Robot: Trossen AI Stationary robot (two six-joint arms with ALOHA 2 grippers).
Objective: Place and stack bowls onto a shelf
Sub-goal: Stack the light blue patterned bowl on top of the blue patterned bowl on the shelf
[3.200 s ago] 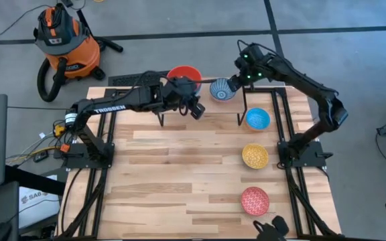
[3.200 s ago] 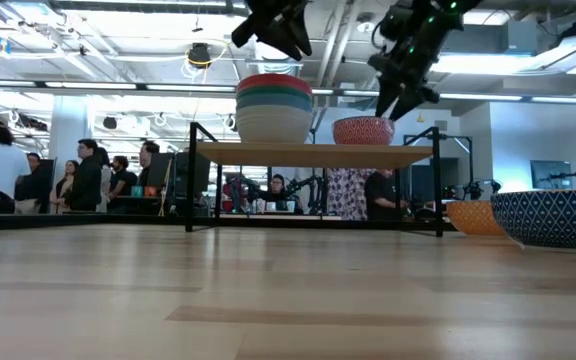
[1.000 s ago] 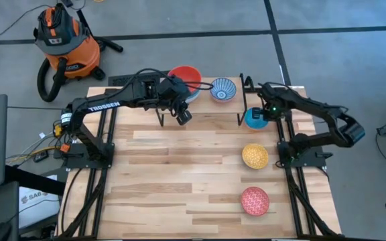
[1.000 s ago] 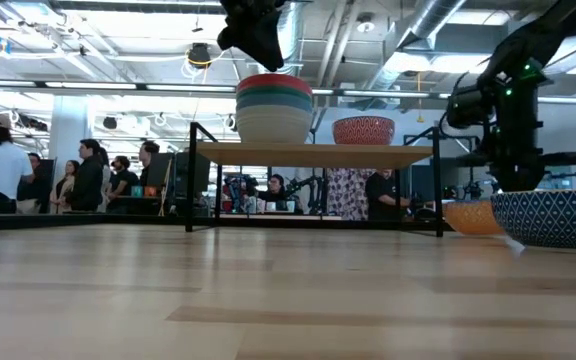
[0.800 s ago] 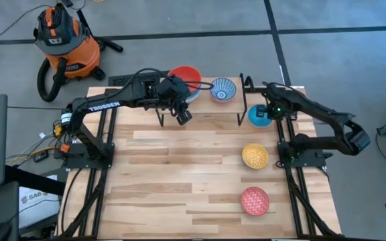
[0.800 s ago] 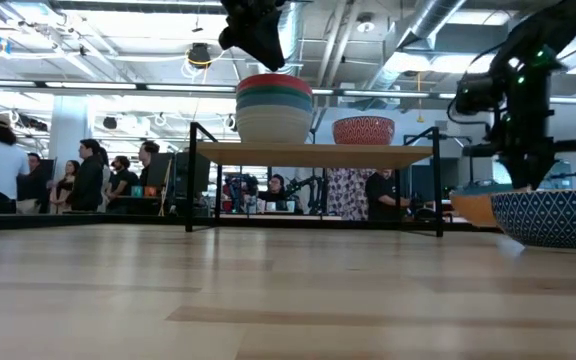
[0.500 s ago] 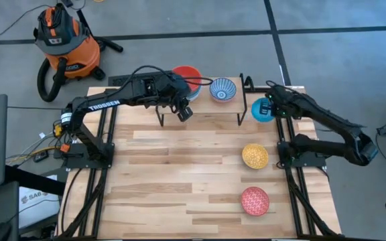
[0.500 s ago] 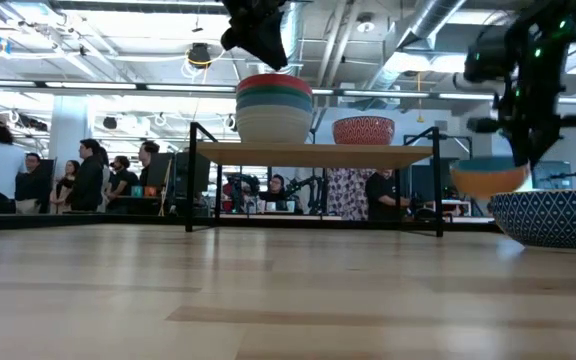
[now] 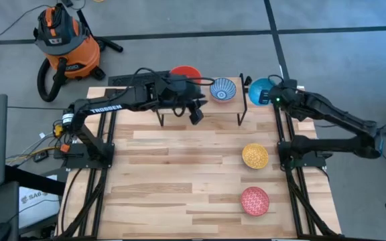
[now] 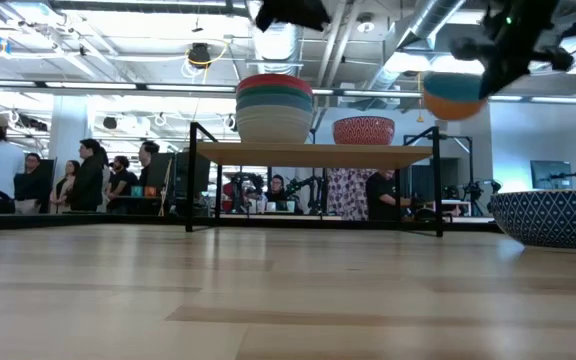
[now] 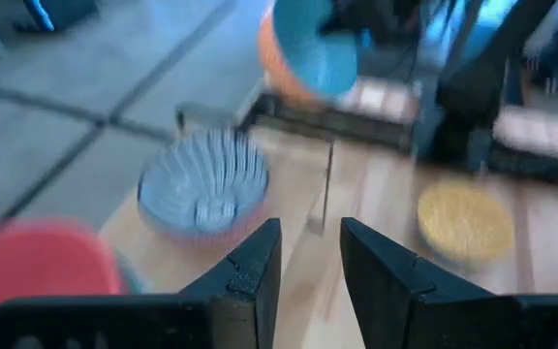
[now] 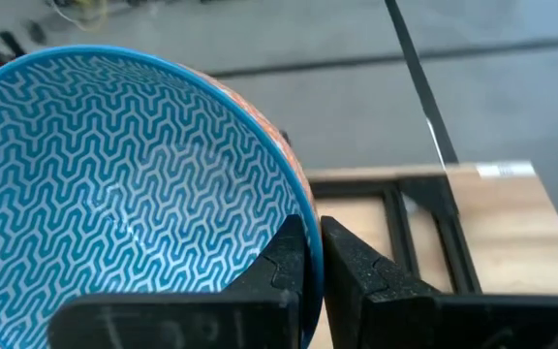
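Note:
A stack of bowls with a red one on top (image 9: pixel 185 72) and a blue radial-pattern bowl (image 9: pixel 223 89) stand on the shelf (image 10: pixel 308 155). My right gripper (image 9: pixel 274 98) is shut on a blue zigzag-patterned bowl (image 9: pixel 260 91) with an orange outside (image 10: pixel 453 97), held in the air right of the shelf, above its top. My left gripper (image 9: pixel 196 115) hovers open and empty over the shelf's near edge, its fingers (image 11: pixel 260 257) apart. A yellow bowl (image 9: pixel 254 156) and a pink-red bowl (image 9: pixel 254 201) rest on the table. My right gripper pinches the bowl's rim (image 12: pixel 300 215) on the side toward the table's right edge, one finger inside the bowl and one outside. The fingers come from the table's right. The bowl is lifted clear of the table, its opening tipped steeply to the side.
The shelf's black legs (image 9: pixel 241 114) stand just left of the held bowl. A bowl with a dark blue patterned outside (image 10: pixel 553 218) shows at the low view's right edge. An orange shop vacuum (image 9: pixel 62 40) stands on the floor beyond the table's far left corner.
My right gripper has lifted the blue bowl off the table and carried it up and toward the far edge, to above the height of the shelf top. My left gripper has shifted a little toward the table's right, above the shelf.

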